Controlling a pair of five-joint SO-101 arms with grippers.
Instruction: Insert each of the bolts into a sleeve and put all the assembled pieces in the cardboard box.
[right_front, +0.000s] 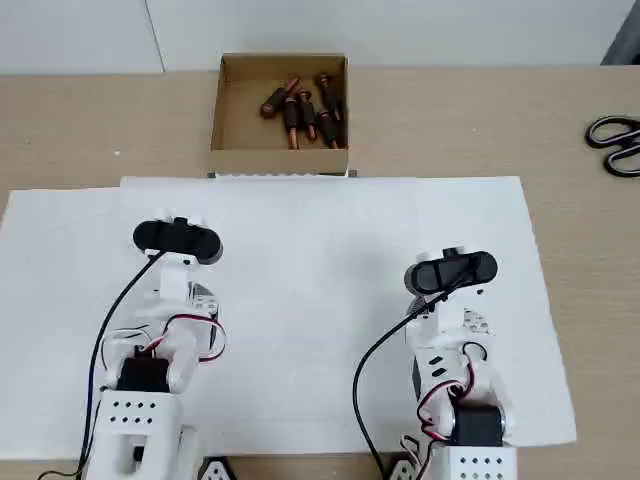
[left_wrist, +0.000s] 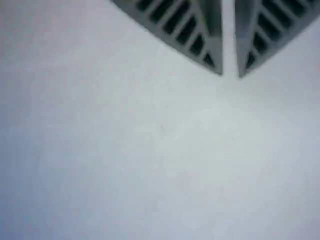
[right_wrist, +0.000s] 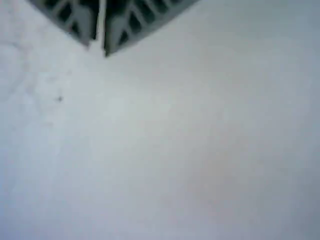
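jaws on your left gripper (left_wrist: 230, 75) clenched to thin slit, nothing held; right gripper (right_wrist: 97, 50) same, empty. both hang close over white paper sheet (right_front: 320, 320), each near its own base. you have assembled pieces (right_front: 303, 108), copper bolts in dark sleeves, heaped in cardboard box (right_front: 216, 110) just past sheet's far edge. scissors (right_front: 615, 143) lie on table (right_front: 60, 120) well off to right.

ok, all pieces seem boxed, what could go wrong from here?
1. The assembled pieces lie piled in the cardboard box. The high view can't confirm that every bolt is fully seated, so one might slip apart if the box is moved.
2. The left gripper and right gripper sit close over the white paper. A low sweep could drag it toward the box.
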